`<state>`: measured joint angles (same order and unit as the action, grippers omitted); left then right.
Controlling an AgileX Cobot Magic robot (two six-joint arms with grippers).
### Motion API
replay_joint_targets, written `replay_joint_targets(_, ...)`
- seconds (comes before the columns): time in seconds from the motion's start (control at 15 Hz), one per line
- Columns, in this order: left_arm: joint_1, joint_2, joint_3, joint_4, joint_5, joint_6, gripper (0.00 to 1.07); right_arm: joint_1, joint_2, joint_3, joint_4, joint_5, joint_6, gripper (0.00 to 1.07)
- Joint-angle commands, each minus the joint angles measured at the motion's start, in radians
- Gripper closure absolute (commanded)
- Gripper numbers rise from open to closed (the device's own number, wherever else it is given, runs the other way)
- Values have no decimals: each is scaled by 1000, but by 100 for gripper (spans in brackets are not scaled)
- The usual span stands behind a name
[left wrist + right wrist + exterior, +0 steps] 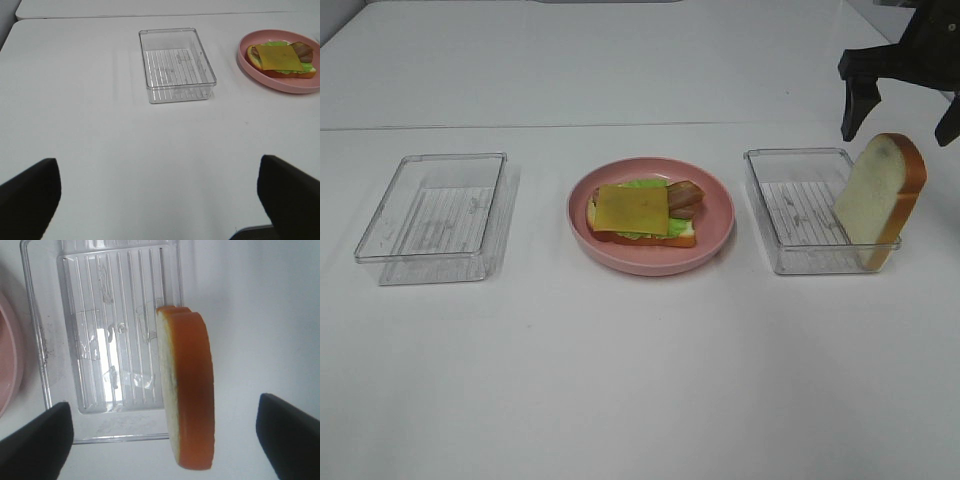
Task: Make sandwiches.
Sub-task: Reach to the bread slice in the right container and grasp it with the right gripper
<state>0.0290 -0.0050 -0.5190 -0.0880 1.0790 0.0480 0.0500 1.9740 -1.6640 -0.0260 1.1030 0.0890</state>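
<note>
Orange-crusted bread slice (878, 195) propped on right tray (790, 215) edge, both jaws released, apart.

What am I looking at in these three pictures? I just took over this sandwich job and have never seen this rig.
It is a robot with two arms, each ending in a two-fingered gripper. One picture looks down from a high camera; the other two come from cameras on the left and right wrists.

On the white table sit a pink plate with the half-built sandwich, cheese on top, and a clear tray on each side. The left tray holds nothing.

The last bread slice stands on edge, leaning at the right tray. The right gripper hangs open above it, holding nothing. The left gripper is open too, away from everything.
</note>
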Motion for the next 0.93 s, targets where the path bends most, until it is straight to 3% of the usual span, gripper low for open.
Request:
replay_joint_targets(0.07, 4, -20, 3, -13, -9, -7, 6, -7, 37, -33, -17, 24, 4, 11)
replay_joint_targets(0.6, 4, -20, 3, -13, -9, -7, 6, -51, 148, -39, 38, 74, -34, 11)
replay_joint_targets(0.73, 4, -20, 3, -13, -9, -7, 6, -51, 152, -39, 54, 63, -41, 19)
replay_joint_targets(0.8, 4, -20, 3, -13, -9, -7, 6, -51, 152, -39, 54, 58, -48, 29)
replay_joint_targets(0.87, 4, -20, 3, -13, -9, -7, 6, -51, 152, -39, 53, 48, -56, 59)
replay_joint_targets(0.93, 4, -20, 3, -13, -9, -7, 6, -51, 152, -39, 44, 48, -49, 81)
